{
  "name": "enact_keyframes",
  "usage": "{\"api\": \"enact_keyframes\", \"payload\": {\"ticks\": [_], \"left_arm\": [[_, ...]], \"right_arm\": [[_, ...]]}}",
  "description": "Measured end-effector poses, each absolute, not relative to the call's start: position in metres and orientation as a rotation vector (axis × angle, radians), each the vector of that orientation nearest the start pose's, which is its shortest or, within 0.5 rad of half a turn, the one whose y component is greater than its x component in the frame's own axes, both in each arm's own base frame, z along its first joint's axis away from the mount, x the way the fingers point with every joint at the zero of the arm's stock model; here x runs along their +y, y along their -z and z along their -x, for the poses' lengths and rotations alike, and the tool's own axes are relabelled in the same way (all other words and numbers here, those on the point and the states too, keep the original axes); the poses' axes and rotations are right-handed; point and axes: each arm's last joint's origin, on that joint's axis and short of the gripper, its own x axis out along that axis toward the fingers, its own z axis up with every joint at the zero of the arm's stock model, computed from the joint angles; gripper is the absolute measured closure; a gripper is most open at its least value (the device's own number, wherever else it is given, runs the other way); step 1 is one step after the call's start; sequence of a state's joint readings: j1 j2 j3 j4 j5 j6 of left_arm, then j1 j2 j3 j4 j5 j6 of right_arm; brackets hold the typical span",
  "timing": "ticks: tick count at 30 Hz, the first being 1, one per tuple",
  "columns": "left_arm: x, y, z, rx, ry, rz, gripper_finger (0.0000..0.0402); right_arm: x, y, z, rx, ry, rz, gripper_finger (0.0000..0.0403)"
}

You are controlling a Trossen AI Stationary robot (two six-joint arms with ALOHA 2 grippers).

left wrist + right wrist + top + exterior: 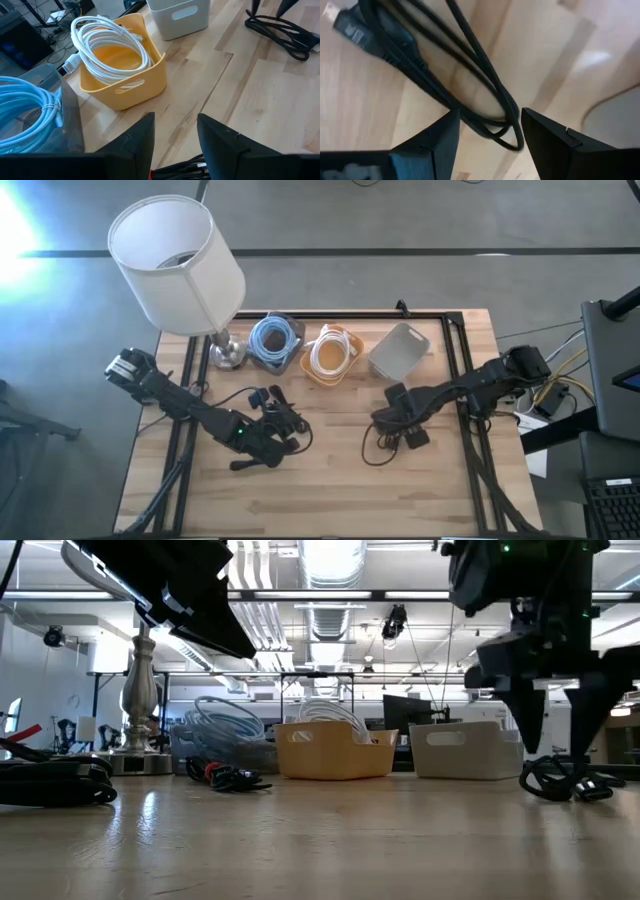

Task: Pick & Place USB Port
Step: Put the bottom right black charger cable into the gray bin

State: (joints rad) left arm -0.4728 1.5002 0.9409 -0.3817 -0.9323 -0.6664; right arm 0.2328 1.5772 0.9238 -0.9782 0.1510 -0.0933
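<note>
Right gripper [487, 145], fingers spread, straddles black USB cable loop [485, 107] on wooden table [330, 480] to pinch it; left gripper [175, 145] partly open, waits nr black cable bundle [275, 415]

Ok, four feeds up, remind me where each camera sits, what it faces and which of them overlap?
High: overhead, straight down on the table, both arms.
Low: at tabletop height, facing the bins and room; both arms hang in from above.
Left wrist: on the left arm, past the open left gripper toward the yellow bin.
Right wrist: on the right arm, the open right gripper straddling the black cable.
Shared: the yellow bin shows in the high, low and left wrist views.
</note>
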Motion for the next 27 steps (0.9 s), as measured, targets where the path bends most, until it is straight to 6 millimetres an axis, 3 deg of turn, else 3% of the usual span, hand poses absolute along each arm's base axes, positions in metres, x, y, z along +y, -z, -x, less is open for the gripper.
{"api": "enact_keyframes", "payload": {"ticks": [18, 22, 27], "left_arm": [[-0.111, -0.219, -0.27, 0.532, -0.635, 0.011, 0.025], [-0.111, -0.219, -0.27, 0.531, -0.636, 0.011, 0.025], [-0.111, -0.219, -0.27, 0.531, -0.635, 0.011, 0.025]], "right_arm": [[0.053, -0.145, -0.247, 1.404, -0.184, 0.432, 0.0204], [0.053, -0.145, -0.248, 1.402, -0.186, 0.432, 0.0237], [0.053, -0.142, -0.247, 1.411, -0.188, 0.432, 0.0309]]}}
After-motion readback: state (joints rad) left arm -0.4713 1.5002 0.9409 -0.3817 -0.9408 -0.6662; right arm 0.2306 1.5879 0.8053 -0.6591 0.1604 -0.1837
